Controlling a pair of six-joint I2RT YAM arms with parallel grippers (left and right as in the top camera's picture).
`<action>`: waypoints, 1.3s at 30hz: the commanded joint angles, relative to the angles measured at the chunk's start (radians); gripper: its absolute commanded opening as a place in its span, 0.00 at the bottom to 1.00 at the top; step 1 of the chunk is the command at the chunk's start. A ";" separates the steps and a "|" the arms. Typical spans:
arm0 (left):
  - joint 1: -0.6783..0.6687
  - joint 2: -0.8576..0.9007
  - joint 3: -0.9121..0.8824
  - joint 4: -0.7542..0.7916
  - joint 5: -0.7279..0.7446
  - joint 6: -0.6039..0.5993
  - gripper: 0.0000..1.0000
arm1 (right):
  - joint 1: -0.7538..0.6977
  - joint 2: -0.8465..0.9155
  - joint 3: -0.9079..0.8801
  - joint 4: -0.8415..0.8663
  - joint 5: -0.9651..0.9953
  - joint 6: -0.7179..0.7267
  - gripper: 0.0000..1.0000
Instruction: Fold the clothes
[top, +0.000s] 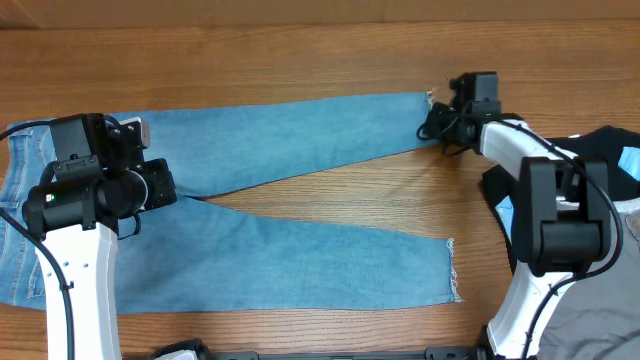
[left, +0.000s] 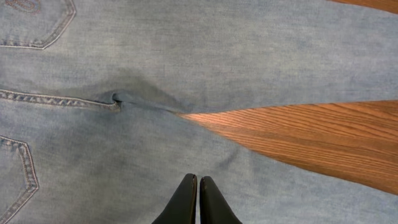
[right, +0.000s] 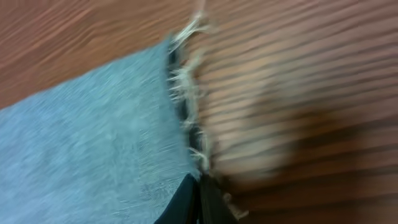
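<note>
The light-blue jeans (top: 300, 255) lie flat on the wooden table (top: 330, 185), waist to the left and both legs spread out to the right. My left gripper (left: 198, 178) is shut with nothing between its fingers. It hovers over the denim (left: 186, 56) just below the crotch seam (left: 118, 99), and in the overhead view it sits by the crotch (top: 165, 188). My right gripper (top: 438, 128) is at the far leg's ankle. In the blurred right wrist view it (right: 200, 180) is shut at the frayed hem (right: 186, 93), partway along from the leg's corner.
A black garment (top: 600, 150) lies at the right edge under the right arm, with a grey one (top: 630, 215) beside it. Stitched back pockets (left: 37, 25) show at the upper and lower left of the left wrist view. Bare wood (left: 311, 137) shows between the legs.
</note>
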 joint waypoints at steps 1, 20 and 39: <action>-0.007 -0.021 0.013 0.008 0.013 0.023 0.09 | -0.109 0.008 0.080 -0.014 0.119 -0.004 0.04; 0.021 0.340 0.013 0.367 -0.168 0.085 0.05 | -0.249 -0.395 0.152 -0.311 -0.416 0.010 0.47; 0.247 0.898 0.151 0.812 -0.075 -0.198 0.04 | 0.245 -0.420 0.047 -0.729 -0.072 0.053 0.52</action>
